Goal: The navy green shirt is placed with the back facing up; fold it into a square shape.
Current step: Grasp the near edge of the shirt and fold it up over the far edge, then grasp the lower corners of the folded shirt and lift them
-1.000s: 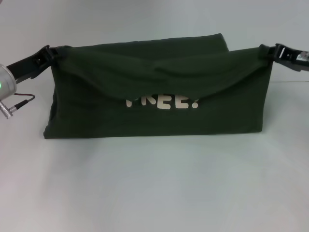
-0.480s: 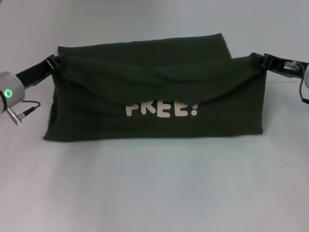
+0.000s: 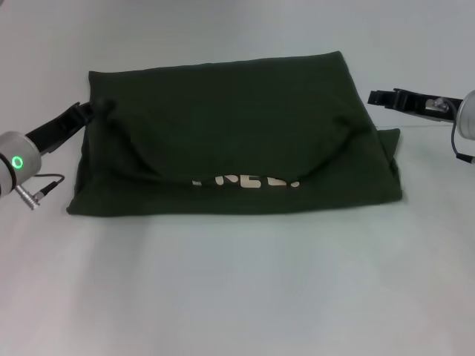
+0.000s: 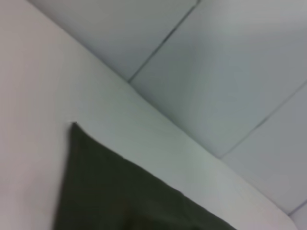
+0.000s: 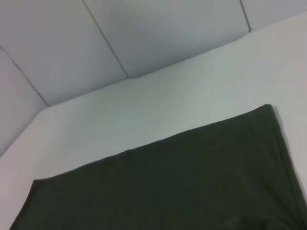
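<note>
1. The navy green shirt [image 3: 230, 133] lies folded on the white table [image 3: 237, 289], a wide band across the middle of the head view; a folded-over flap covers most of it, and only the lower edge of some pale lettering [image 3: 249, 181] peeks out beneath the flap's sagging hem.
2. The left gripper [image 3: 95, 108] sits at the shirt's left edge, its fingers opening to let go of a bunched tuck of fabric, though the contact is dark and hard to read.
3. The right gripper [image 3: 377, 97] hovers just off the shirt's right edge, apart from the cloth; whether its fingers are spread, I cannot tell.
</note>
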Controlling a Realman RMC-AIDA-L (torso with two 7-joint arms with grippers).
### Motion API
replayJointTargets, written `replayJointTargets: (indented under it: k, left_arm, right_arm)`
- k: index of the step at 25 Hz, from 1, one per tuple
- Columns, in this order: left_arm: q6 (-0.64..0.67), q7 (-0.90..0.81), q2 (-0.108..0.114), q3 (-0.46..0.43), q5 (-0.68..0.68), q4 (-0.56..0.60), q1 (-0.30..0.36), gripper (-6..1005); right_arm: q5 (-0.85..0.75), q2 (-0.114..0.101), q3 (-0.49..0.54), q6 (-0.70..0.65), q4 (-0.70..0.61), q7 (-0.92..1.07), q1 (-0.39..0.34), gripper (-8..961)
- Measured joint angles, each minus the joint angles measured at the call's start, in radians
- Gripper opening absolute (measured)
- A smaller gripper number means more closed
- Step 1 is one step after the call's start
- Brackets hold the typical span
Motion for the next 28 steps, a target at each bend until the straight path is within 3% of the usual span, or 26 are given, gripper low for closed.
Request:
replayJointTargets:
  k: [3, 7, 11, 14, 19, 23, 28]
  left_arm:
    - [-0.014, -0.003, -0.005, -0.001, -0.027, 0.0, 0.013, 227]
    - [-0.008, -0.005, -0.006, 0.001, -0.088, 0.004, 0.032, 342]
    - [0.096, -0.01, 0.01, 0.002, -0.101, 0.008, 0.052, 476]
    - [0.229, -0.01, 0.031, 0.013, -0.087, 0.013, 0.072, 580]
    - [0.403, -0.036, 0.043, 0.056, 0.027, 0.096, 0.119, 727]
    - [0.434, -0.082, 0.049, 0.07, 0.158, 0.174, 0.148, 726]
    - [0.433, -0.092, 0.059, 0.071, 0.307, 0.216, 0.15, 726]
  right_arm:
    - [0.0, -0.001, -0.006, 0.002, 0.0, 0.006, 0.001, 346]
    - [0.004, -0.008, 0.013, -0.01, -0.01, 0.011, -0.009, 551]
    - [0.028, -0.022, 0.035, -0.066, -0.048, 0.013, -0.036, 706]
    - [0.078, -0.045, 0.037, -0.181, -0.082, 0.011, -0.08, 810]
    - [0.095, -0.097, 0.035, -0.366, -0.093, 0.015, -0.14, 942]
    - [0.079, -0.124, 0.023, -0.442, -0.088, 0.018, -0.172, 941]
    - [0.036, -0.14, 0.02, -0.488, -0.087, 0.018, -0.196, 939]
